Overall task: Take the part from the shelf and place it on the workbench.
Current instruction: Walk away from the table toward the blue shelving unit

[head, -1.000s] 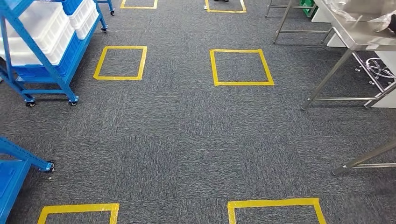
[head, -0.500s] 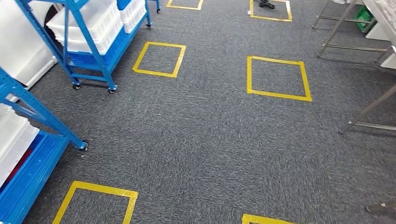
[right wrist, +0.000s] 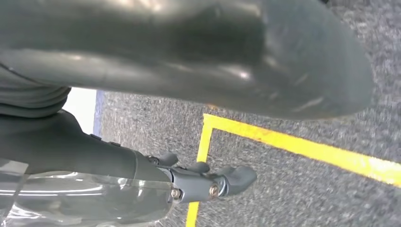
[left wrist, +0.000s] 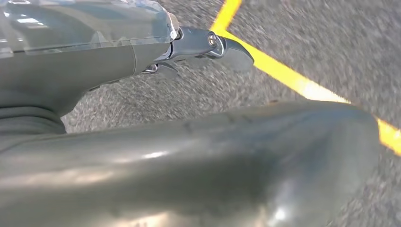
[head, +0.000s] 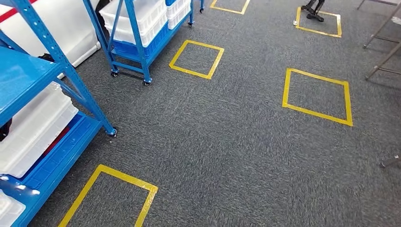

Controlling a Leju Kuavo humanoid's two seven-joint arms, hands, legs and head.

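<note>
Can't actually pick out the part itself from here. All I can say is that the blue steel shelf [head: 23, 71] sits right at my near left, and whether the part is in one of its crates, I can't tell. The shelf is built from perforated angle posts. White plastic crates [head: 33, 127] with ribbed rims sit on its lower level, and under them there's a flat blue tray [head: 56, 156]. A second blue shelf on little castor wheels [head: 137, 42] stands further back on the left, stacked with more white crates [head: 142, 19]. A smooth white panel [head: 61, 23] is behind the two of them.

The floor is rough grey speckled carpet [head: 227, 142] marked with squares of glossy yellow tape. One is near [head: 123, 177], one is beside the far shelf [head: 196, 45] and one is off to the right [head: 314, 112]. The dark feet of a mechanical stand or robot are in a far square. Thin metal legs [head: 383, 61] poke in at the far right, probably the bench.

My left robot hand [left wrist: 198, 47] hangs low over the carpet next to a tape line. Its thick grey thumb is stuck out, its fingers are loosely apart, and there's nothing in it. My right robot hand [right wrist: 198, 182] is the same deal, hanging by a tape corner, with the thumb out, the fingers [right wrist: 168, 158] spread a bit, and not holding anything.
</note>
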